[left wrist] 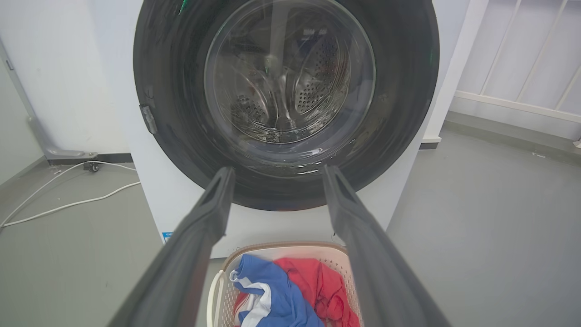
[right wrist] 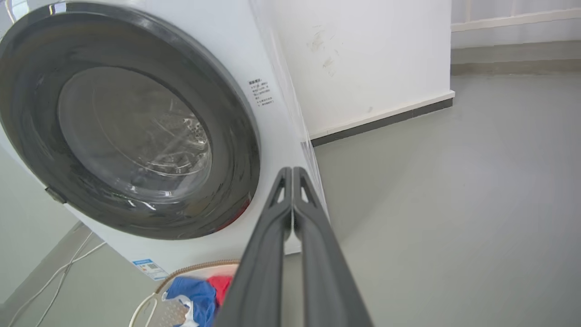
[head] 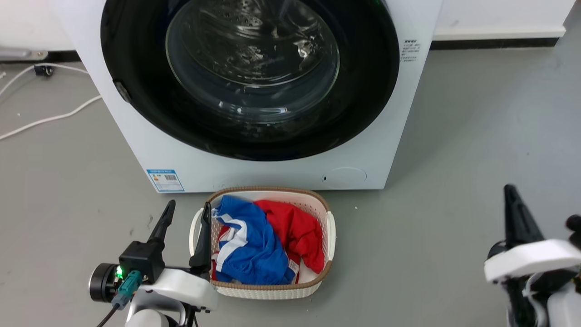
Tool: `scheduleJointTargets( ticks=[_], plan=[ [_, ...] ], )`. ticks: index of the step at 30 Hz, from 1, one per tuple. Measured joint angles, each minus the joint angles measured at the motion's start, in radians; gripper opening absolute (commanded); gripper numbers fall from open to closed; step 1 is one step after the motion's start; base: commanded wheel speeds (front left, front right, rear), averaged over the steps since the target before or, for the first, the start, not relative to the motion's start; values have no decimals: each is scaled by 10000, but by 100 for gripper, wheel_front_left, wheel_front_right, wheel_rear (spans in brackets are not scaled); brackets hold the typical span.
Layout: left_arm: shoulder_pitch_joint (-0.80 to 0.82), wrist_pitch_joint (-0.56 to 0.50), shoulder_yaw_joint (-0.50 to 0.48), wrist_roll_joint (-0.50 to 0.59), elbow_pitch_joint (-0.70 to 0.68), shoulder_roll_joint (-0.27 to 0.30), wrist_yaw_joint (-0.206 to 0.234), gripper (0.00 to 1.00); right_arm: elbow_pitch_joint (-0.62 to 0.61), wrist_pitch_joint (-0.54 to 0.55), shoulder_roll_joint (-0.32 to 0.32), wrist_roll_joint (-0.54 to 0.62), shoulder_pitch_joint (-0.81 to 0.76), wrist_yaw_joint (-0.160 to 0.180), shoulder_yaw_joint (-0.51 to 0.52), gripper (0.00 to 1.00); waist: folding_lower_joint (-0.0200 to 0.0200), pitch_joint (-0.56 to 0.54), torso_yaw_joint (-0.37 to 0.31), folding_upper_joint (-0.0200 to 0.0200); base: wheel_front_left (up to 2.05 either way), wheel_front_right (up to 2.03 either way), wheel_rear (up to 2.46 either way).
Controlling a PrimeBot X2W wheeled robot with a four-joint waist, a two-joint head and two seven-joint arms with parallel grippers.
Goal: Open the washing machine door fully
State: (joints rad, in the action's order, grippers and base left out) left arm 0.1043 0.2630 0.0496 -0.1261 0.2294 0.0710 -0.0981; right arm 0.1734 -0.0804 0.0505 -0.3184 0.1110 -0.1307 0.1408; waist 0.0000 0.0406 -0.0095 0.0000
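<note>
**Washing machine door** [head: 252, 59]: large round glossy black disc with a bulging clear glass bowl at its centre and the perforated steel drum visible through it. A small grey tab [head: 122, 91] sits on its left edge. It lies shut, flush against the white machine front [head: 136, 150], above the basket [head: 272, 189].

**Left gripper** [head: 189, 208]: fingers spread, holding nothing, near the basket's left rim.

**Right gripper** [right wrist: 292, 170]: fingers pressed together, holding nothing, well apart from the door.

Grey floor [head: 454, 136] carries washing machine [head: 254, 175], laundry basket [head: 272, 290], white cables [head: 50, 119].
</note>
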Motion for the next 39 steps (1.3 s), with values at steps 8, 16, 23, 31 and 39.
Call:
scheduleJointTargets(
  ticks=[8,16,23,31,39],
  plan=[
    [484,0,-36,102,-347,-56,21,100,1091,274,12,-1774,1844,0,1883,0,1,910,88,0,0,0,0],
    [1242,0,-40,167,-1089,-117,12,100,2389,2460,12,-4968,4501,0,3979,0,1,2273,283,0,0,0,0],
    [1658,0,29,178,-1331,-150,-2,100,3760,5166,6,-8282,6777,2,5340,0,2,3082,405,0,0,0,0],
    [1926,0,117,207,-1409,-173,-71,100,4876,7605,481,-9212,9125,2,5799,0,2,3608,481,0,0,0,0],
    [2244,0,192,207,-1538,-182,-92,100,5674,8968,901,-7992,11261,2,5279,0,2,4184,606,0,0,0,0]
  ],
)
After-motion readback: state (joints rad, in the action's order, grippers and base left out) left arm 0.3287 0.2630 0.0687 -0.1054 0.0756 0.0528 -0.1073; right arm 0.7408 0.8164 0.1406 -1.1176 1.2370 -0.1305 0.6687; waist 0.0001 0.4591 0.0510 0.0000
